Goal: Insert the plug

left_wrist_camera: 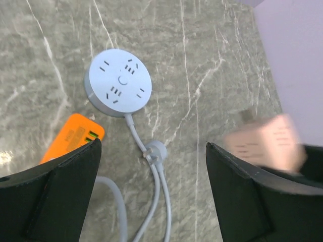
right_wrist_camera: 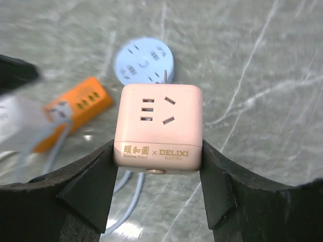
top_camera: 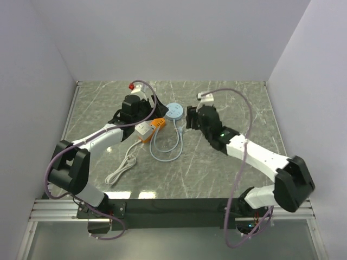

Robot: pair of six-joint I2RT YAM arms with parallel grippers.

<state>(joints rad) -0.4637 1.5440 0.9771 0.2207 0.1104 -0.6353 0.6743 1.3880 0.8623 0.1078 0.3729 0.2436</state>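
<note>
Your right gripper (right_wrist_camera: 157, 148) has its jaws closed on both sides of the pink cube adapter (right_wrist_camera: 158, 126), held just beside the round blue socket (right_wrist_camera: 144, 63) and not touching it. Left gripper (left_wrist_camera: 154, 146): jaws wide open, nothing inside. The cube has no real long axis. Its socket face looks back at the wrist cam, and one pin shows past the far edge, pointing toward the round socket. My advice: line the pins up w/ the slots first, then push slowly.

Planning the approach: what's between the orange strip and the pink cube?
The blue cord and its plug lie on the table there, seen in the left wrist view.
</note>
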